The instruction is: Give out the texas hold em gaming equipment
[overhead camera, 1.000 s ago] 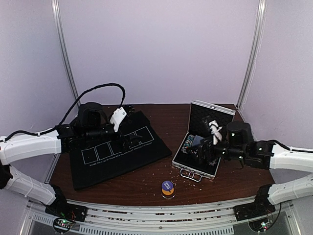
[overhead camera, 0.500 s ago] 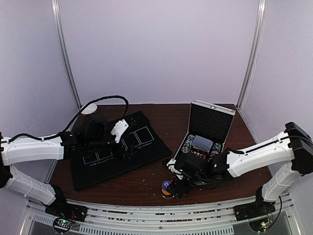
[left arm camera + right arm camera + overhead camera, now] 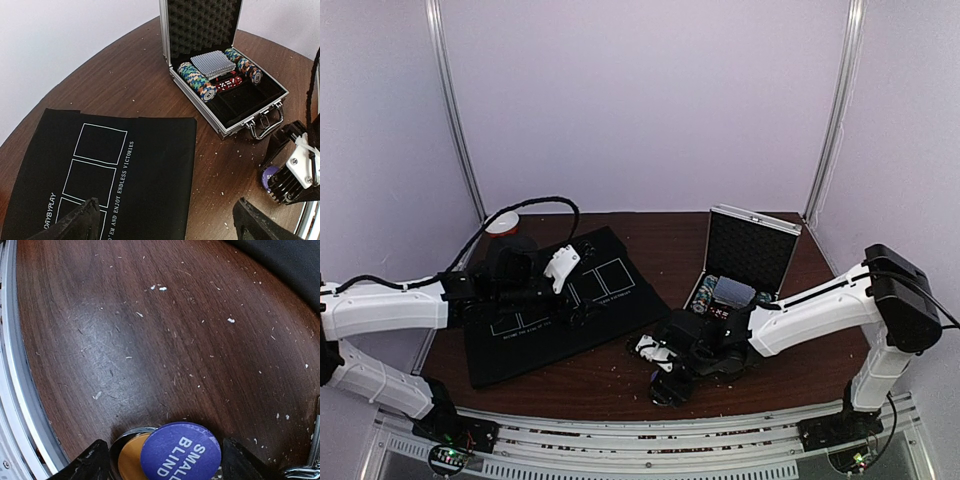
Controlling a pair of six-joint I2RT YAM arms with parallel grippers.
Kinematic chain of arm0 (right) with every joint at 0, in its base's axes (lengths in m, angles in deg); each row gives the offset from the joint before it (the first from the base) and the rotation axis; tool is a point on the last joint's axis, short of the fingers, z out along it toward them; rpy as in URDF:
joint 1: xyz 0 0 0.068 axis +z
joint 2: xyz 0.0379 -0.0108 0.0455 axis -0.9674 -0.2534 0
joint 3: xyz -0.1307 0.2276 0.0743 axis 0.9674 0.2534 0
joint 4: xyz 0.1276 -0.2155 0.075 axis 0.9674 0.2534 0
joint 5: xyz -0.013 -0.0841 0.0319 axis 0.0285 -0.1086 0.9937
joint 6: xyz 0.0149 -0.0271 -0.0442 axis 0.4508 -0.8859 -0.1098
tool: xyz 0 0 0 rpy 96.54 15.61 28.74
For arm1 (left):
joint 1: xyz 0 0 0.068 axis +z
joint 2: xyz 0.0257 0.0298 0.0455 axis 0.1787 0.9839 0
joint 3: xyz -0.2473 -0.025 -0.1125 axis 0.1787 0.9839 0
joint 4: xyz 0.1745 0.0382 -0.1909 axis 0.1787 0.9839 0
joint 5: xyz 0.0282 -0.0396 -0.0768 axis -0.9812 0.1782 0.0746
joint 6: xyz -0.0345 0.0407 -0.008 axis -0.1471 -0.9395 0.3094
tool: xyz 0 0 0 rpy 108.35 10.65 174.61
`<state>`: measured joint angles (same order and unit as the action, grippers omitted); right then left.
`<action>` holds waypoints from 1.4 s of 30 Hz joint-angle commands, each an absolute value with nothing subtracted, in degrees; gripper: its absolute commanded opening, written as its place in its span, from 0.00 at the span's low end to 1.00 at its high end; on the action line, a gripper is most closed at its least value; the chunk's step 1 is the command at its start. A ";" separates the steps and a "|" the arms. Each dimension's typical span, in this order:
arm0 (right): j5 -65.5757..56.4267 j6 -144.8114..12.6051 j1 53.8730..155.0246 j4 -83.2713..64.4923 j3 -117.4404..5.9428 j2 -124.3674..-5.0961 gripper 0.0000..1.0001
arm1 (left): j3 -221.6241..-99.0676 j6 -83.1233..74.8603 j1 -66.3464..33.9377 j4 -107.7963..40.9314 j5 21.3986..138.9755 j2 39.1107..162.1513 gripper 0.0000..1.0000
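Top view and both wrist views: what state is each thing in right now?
Case: open, lid upright.
Cards: face-down deck inside the case.
Chips: two rows on edge in the case.
Mat: spread flat, visible boxes bare.
Purple disc: atop the orange disc, off centre.
Left gripper: open, empty, above the mat.
Right gripper: open, straddling the discs.

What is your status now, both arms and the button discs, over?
Left fingers open above the black mat, holding nothing. Right fingers flank the button discs, grip unclear. Cards and chips in the open case. No obstacle seen.
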<state>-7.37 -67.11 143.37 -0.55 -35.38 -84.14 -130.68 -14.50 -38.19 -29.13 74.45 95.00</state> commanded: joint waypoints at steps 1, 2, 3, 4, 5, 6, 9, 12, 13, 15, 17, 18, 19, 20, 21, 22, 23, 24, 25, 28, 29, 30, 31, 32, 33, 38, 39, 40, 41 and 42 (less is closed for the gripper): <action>-3.78 -68.48 141.42 0.84 -35.52 -84.72 0.77 | -129.92 -14.63 -38.31 -31.61 73.91 93.95 0.97; -3.41 -68.52 141.02 0.78 -35.45 -84.76 0.74 | -129.92 -14.68 -38.30 -31.59 73.87 94.00 0.96; -3.15 -68.52 140.65 0.68 -35.37 -84.73 0.71 | -129.92 -14.77 -38.31 -31.66 73.78 94.04 0.97; -3.08 -68.48 140.41 0.51 -35.32 -84.76 0.68 | -129.92 -14.82 -38.26 -31.68 73.77 94.14 0.97; -3.08 -68.52 140.29 0.26 -35.38 -84.82 0.65 | -130.00 -14.83 -38.28 -31.60 73.77 94.21 0.97; -3.07 -68.60 140.28 0.34 -35.44 -84.95 0.63 | -130.09 -14.88 -38.30 -31.59 73.80 94.35 0.97; -2.91 -69.03 140.06 1.52 -35.66 -85.12 0.60 | -130.32 -14.83 -38.29 -31.45 73.81 94.45 0.97; -2.58 -69.01 139.93 2.14 -35.13 -84.49 0.56 | -130.20 -14.82 -38.31 -31.42 73.92 94.20 0.97; -2.37 -68.85 139.91 2.21 -34.95 -84.18 0.54 | -130.23 -14.81 -38.26 -31.42 73.94 94.22 0.97; -2.16 -68.55 139.80 2.44 -34.63 -83.39 0.52 | -130.36 -15.05 -38.29 -31.43 73.95 94.36 0.97; -3.06 -68.39 139.75 3.12 -34.39 -82.81 0.50 | -130.58 -15.18 -38.31 -31.42 73.87 94.47 0.97; -3.50 -68.31 139.67 3.41 -34.28 -82.41 0.50 | -130.62 -15.17 -38.28 -31.42 73.92 94.56 0.97; -3.67 -68.22 139.59 3.55 -34.07 -82.06 0.50 | -130.67 -15.25 -38.26 -31.42 74.02 94.60 0.97; -3.69 -68.13 139.54 3.75 -33.96 -81.71 0.50 | -130.71 -15.27 -38.30 -31.42 74.07 94.57 0.97; -3.77 -67.93 139.50 3.99 -33.84 -81.39 0.51 | -130.72 -15.19 -38.25 -31.42 74.12 94.67 0.97; -3.95 -67.76 139.53 4.27 -33.75 -81.03 0.53 | -130.72 -15.22 -38.26 -31.42 74.12 94.74 0.97; -4.02 -67.66 139.50 4.39 -33.68 -80.88 0.54 | -130.76 -15.27 -38.28 -31.43 74.07 94.72 0.97; -4.23 -67.53 139.42 4.43 -33.50 -80.73 0.55 | -130.80 -15.27 -38.29 -31.42 74.13 94.78 0.97; -4.37 -67.46 139.44 4.42 -33.35 -80.53 0.55 | -130.80 -15.23 -38.31 -31.42 74.20 94.83 0.97; -4.48 -67.30 139.35 4.42 -32.88 -80.63 0.57 | -130.89 -15.21 -38.31 -31.42 74.22 94.98 0.97; -4.48 -67.17 139.38 4.43 -32.76 -80.74 0.58 | -130.97 -15.25 -38.38 -31.42 74.29 95.09 0.97; -4.48 -67.20 139.32 4.41 -32.76 -80.80 0.59 | -130.98 -15.25 -38.32 -31.36 74.30 95.09 0.97; -4.50 -67.13 139.31 4.36 -32.64 -81.00 0.59 | -131.02 -15.22 -38.30 -31.33 74.32 95.12 0.97; -4.48 -67.10 139.25 4.34 -32.67 -81.15 0.60 | -131.06 -15.21 -38.31 -31.40 74.38 95.06 0.97; -4.44 -67.09 139.27 4.34 -32.68 -81.27 0.60 | -131.07 -15.21 -38.34 -31.34 74.34 95.07 0.97; -4.03 -67.12 139.00 4.54 -32.59 -82.20 0.56 | -131.16 -15.32 -38.29 -31.33 74.38 94.96 0.97; -3.65 -67.12 138.91 4.44 -32.51 -82.29 0.54 | -131.16 -15.28 -38.31 -31.33 74.39 94.86 0.97; -3.12 -67.12 138.90 4.35 -32.42 -82.34 0.53 | -131.16 -15.27 -38.29 -31.33 74.42 94.84 0.97; -2.70 -67.12 138.79 4.34 -32.33 -82.49 0.52 | -131.16 -15.29 -38.32 -31.33 74.51 94.94 0.97; -2.46 -67.12 138.79 4.41 -32.32 -82.59 0.52 | -131.16 -15.35 -38.31 -31.33 74.55 94.98 0.97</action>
<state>-3.11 -67.27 139.37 2.59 -33.41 -81.80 -130.63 -14.59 -38.19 -29.15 74.30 94.98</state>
